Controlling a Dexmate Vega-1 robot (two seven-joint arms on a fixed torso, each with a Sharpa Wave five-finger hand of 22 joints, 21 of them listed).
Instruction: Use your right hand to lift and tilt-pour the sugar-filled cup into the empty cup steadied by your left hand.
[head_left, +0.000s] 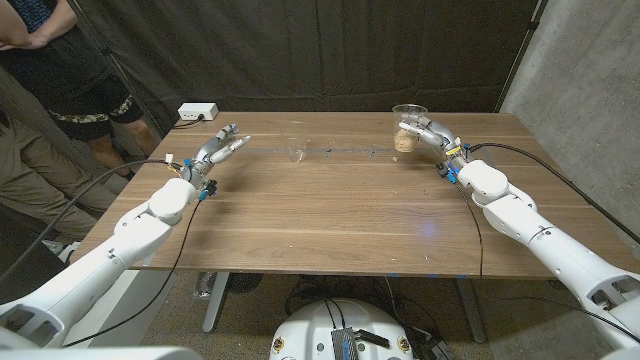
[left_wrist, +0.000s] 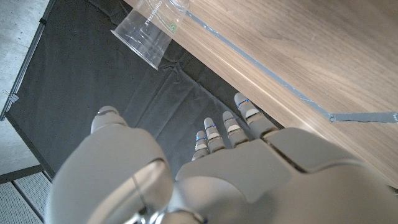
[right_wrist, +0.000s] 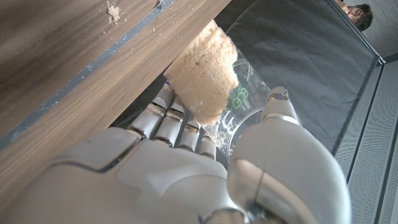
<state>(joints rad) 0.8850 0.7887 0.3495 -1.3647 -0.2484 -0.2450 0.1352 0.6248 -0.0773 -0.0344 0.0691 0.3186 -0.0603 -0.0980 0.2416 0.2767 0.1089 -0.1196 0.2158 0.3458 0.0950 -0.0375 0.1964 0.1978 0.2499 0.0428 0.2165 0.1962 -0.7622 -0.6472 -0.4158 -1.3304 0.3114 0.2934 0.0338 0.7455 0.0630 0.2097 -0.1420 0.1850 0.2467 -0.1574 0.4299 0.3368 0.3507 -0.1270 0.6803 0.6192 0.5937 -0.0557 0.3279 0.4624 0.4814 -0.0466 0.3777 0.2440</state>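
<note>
So the right hand (head_left: 428, 135) is wrapped around the clear plastic cup of tan sugar (head_left: 408, 124) at 1 o'clock, empty clear cup (head_left: 297, 148) off toward its 9, nearer the loose-fingered, empty left hand (head_left: 222, 146).

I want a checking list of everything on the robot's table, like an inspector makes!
Surface: wooden table, a few sugar grains spilled near the far edge.
Job's things: sugar-filled cup gripped by the right hand; empty cup standing alone.
Clutter: white box at the far left corner.
Hands: left hand holds nothing.
Cables: black cables along both arms.
Surroundings: dark curtain; a person standing at the left.
</note>
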